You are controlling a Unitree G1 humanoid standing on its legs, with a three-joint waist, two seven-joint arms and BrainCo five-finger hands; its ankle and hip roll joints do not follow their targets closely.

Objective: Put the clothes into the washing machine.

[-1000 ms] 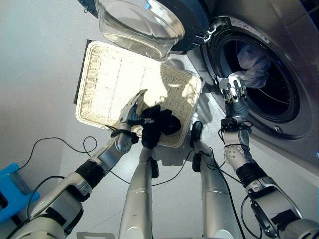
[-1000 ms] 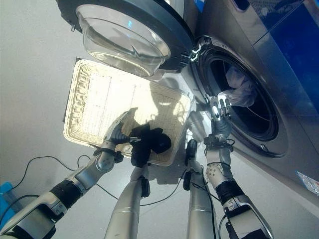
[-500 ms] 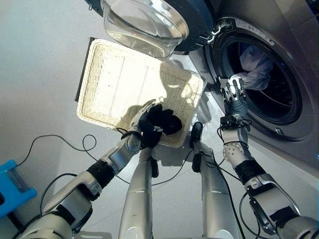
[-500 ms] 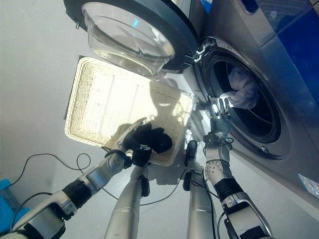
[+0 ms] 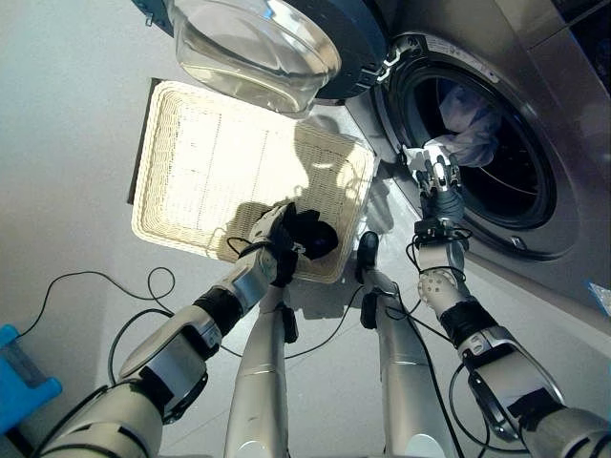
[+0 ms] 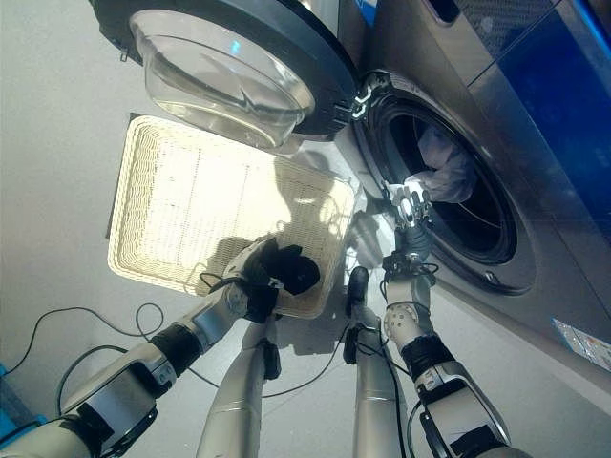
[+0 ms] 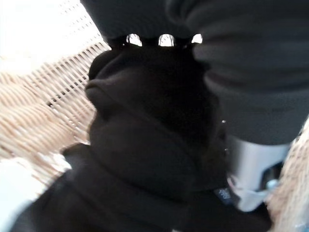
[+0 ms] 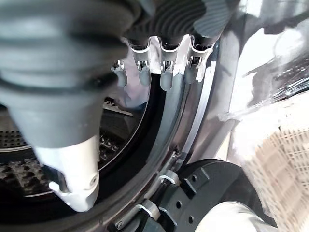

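Left hand (image 5: 277,234) fingers are spread against the black garment (image 5: 313,235) in the wicker basket (image 5: 191,162); grip it and lift clear before swinging to the drum (image 5: 477,143). Right hand (image 5: 439,181) fingers are relaxed, holding nothing.

floor (image 5: 67,114): pale grey, smooth; light: bright patch | blue bin (image 5: 19,377): lower left

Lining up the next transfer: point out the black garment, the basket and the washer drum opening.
black garment (image 5: 313,235), left eye view, middle of the bundle.
basket (image 5: 205,162), left eye view, bare woven floor.
drum opening (image 5: 520,186), left eye view, dark interior.
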